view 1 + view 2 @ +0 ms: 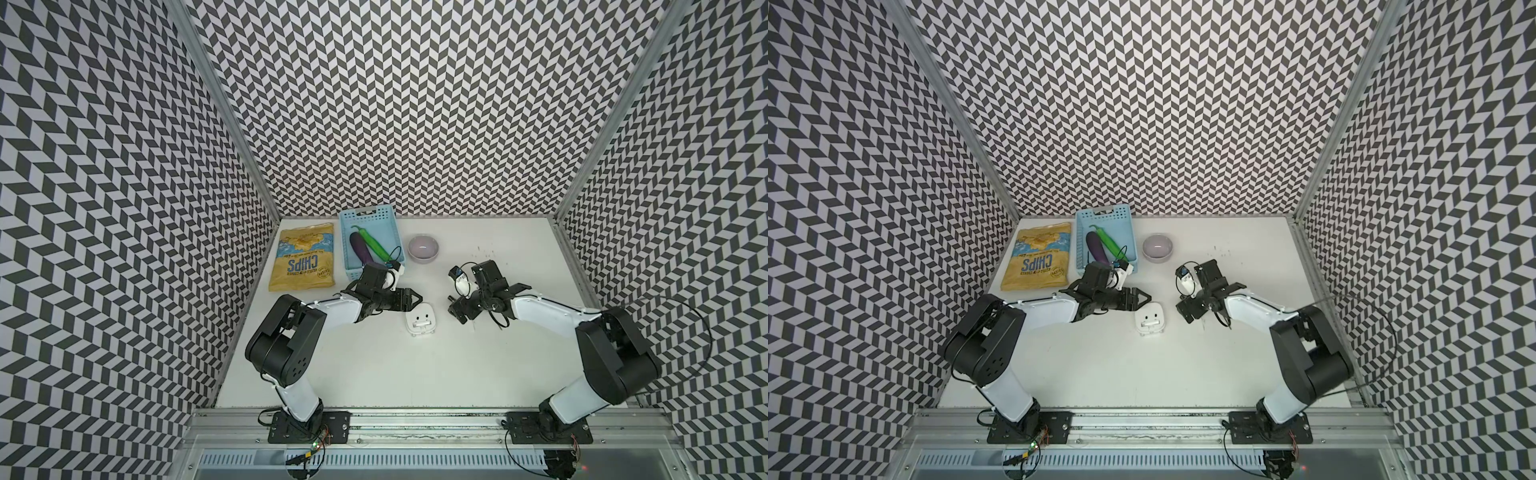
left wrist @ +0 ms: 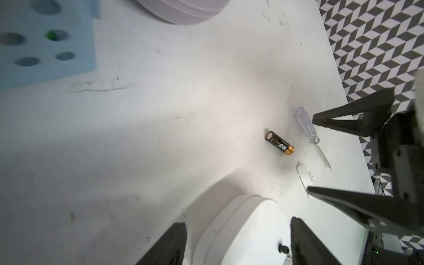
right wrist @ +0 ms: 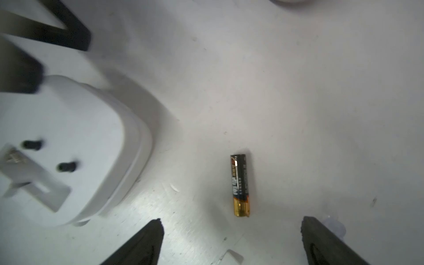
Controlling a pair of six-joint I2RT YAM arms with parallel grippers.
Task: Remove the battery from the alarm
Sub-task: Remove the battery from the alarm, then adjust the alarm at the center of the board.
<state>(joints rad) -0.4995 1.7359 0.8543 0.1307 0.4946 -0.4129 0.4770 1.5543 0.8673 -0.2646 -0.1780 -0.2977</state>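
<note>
Showing the closing step. In both top views the alarm (image 1: 420, 319) (image 1: 1150, 319) lies back-up between the left gripper (image 1: 415, 299) and right gripper (image 1: 454, 308); the battery cannot be made out.

Left wrist view: the left gripper's jaws are apart over the alarm's edge. The battery (image 2: 280, 143) lies free on the table (image 2: 160, 137) beside a screwdriver (image 2: 307, 128).

Right wrist view: the right gripper's (image 3: 232, 220) jaws are wide apart and hold nothing. The battery (image 3: 240, 184) lies flat, with its long axis running away from the fingertips and its gold end nearest them.

Removal looks done, but the left gripper is still closing near the alarm.

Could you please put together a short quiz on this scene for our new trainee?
1. True or false: the battery sits inside the alarm.
2. What lies in the blue basket? A vegetables, B cups, C nothing.
3. Name the tool lying on the table near the battery.
Key: 1 false, it lies loose beside the alarm; 2 A; 3 the screwdriver.
</note>
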